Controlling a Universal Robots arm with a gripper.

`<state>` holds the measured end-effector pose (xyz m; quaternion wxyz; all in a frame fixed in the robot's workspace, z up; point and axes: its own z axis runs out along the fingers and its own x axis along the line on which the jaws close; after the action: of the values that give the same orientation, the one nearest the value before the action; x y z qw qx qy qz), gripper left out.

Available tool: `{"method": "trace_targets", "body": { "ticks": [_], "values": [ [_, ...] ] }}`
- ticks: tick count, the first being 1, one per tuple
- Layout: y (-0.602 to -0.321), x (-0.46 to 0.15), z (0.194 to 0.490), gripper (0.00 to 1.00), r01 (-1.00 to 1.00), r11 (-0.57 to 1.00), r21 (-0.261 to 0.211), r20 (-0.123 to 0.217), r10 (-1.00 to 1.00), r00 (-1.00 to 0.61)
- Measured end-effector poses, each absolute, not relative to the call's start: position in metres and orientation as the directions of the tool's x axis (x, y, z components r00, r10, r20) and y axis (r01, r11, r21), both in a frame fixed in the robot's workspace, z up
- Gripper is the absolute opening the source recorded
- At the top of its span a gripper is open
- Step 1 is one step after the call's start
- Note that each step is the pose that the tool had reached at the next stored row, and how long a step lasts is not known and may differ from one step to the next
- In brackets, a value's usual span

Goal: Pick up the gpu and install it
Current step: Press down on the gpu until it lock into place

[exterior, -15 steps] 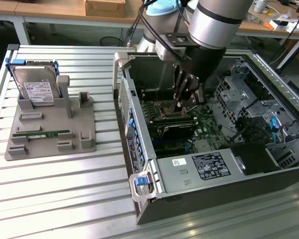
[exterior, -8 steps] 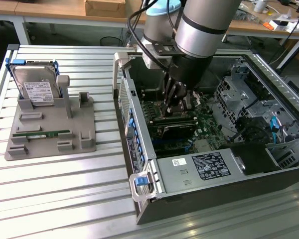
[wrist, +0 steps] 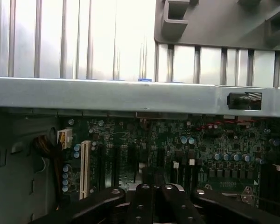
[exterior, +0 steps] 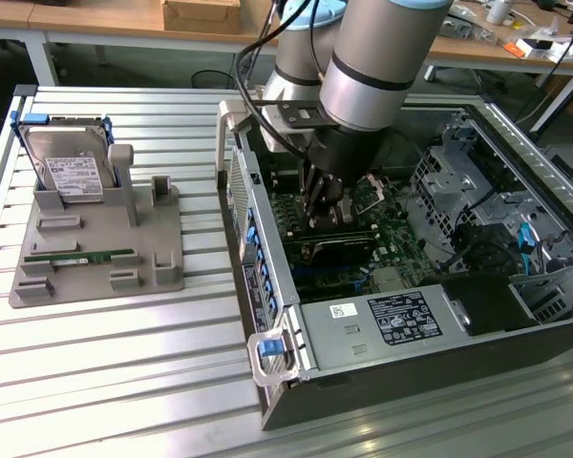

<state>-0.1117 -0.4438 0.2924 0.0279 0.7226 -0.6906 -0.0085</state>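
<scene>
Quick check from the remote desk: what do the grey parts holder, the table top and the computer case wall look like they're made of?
Parts holder: matte grey, moulded-looking slots and posts, probably plastic or 3D print. Table top: ribbed, light silver with soft glare, likely aluminium profile. Case wall: flat bare grey sheet, dull sheen, apparently steel. The gripper sits inside the case over the dark gpu.
</scene>
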Motion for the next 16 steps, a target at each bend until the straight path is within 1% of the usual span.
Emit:
{"method": "trace_targets", "body": {
  "ticks": [12, 15, 16],
  "values": [
    [-0.444, -0.119, 0.270, 0.11, -0.998, -0.047, 0.052, 0.027, -0.998, 0.049],
    [-0.444, -0.119, 0.271, 0.11, -0.998, -0.047, 0.051, 0.024, -0.999, 0.048],
    [-0.444, -0.119, 0.279, 0.11, -0.998, -0.047, 0.052, 0.024, -0.999, 0.048]
  ]
}}
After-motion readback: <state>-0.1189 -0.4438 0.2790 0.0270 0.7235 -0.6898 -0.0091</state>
